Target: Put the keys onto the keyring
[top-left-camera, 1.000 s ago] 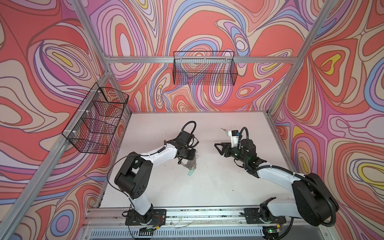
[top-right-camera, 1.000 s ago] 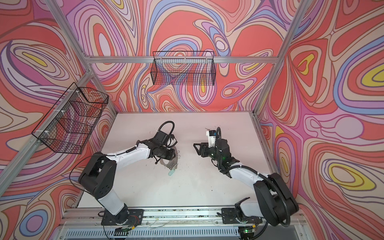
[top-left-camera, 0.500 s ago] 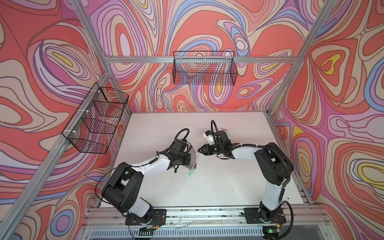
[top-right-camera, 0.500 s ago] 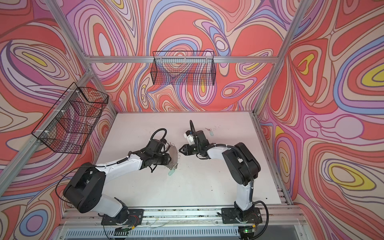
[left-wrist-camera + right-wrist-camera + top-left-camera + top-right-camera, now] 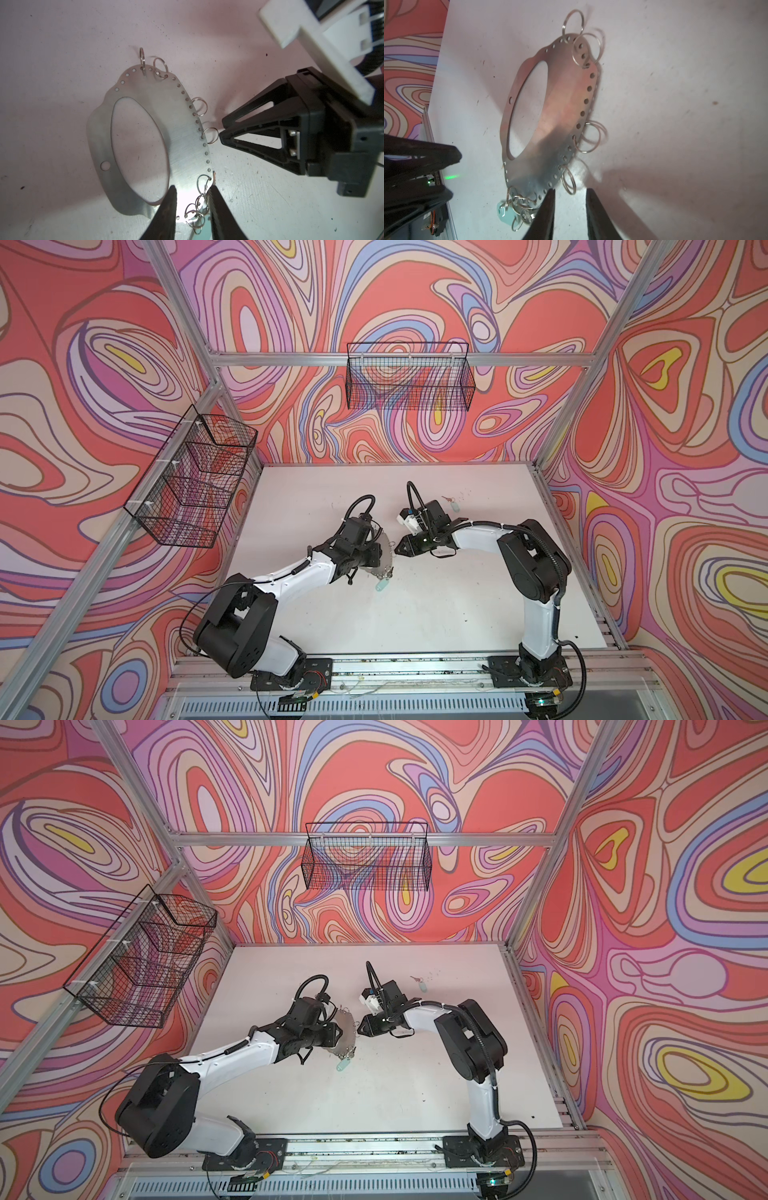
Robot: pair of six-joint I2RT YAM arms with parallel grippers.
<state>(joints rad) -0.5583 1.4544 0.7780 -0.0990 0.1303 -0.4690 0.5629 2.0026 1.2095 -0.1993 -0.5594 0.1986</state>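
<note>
Keyring (image 5: 182,128) sits centrally over the table (image 5: 415,614), mint-tagged key (image 5: 505,215) at its rim; left gripper (image 5: 192,188) hovers above that end, jaws parted, holding nothing; right gripper (image 5: 570,190), jaws slightly open, brackets a rim loop (image 5: 569,180).

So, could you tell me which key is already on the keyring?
The key dangling from the keyring's rim; the other key lies loose on the table, well apart.

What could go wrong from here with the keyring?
1. The left gripper is not holding the keyring, so a push from the right gripper at the small ring might twist it out of place.
2. The right gripper shows no key, while one key lies on the table beyond that arm; threading may need another trip.
</note>
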